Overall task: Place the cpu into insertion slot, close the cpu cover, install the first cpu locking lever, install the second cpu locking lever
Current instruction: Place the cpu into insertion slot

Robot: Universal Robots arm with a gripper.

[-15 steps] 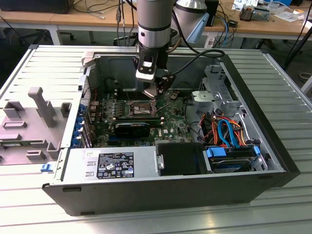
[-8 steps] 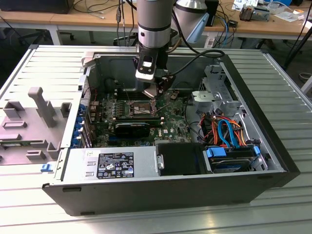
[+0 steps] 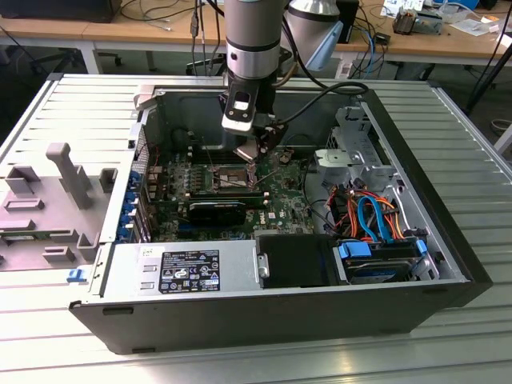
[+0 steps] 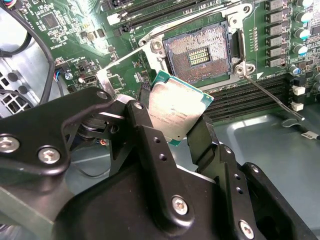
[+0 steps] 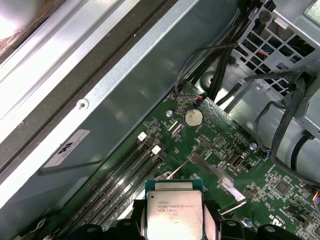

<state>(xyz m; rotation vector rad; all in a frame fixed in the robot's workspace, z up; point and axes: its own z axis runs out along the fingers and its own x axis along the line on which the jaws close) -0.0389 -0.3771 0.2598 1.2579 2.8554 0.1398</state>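
In the exterior view, the arm (image 3: 252,48) reaches down into an open case (image 3: 448,200) that lies on a ribbed grey surface (image 3: 264,360). The tool (image 3: 253,154) hangs just over the green board (image 3: 280,204), near the slot (image 3: 227,178). Walls stand all around the board, but the top is open. A grey box (image 3: 128,268) in the near corner has a black label (image 3: 190,270) with small white print.

In the second wrist view, two black fingers (image 4: 145,135) pinch the cpu (image 4: 176,107) by two opposite edges. The cpu is flat, square and tilted. Its top is dull silver and scuffed, with a thin green rim. The slot (image 4: 200,50) lies just past it, and the two do not touch. The slot is open, with a dark dotted middle and a silver rim. A thin metal rod (image 4: 272,99) sticks out from one corner of the slot.

In the first wrist view, the cpu (image 5: 173,212) sits between the fingers, with lines of dark print on top. Past it are the board, a round silver battery (image 5: 193,117) and long black strips (image 5: 125,175). The grey case wall rises right at the board's edge and has a white sticker (image 5: 67,148).
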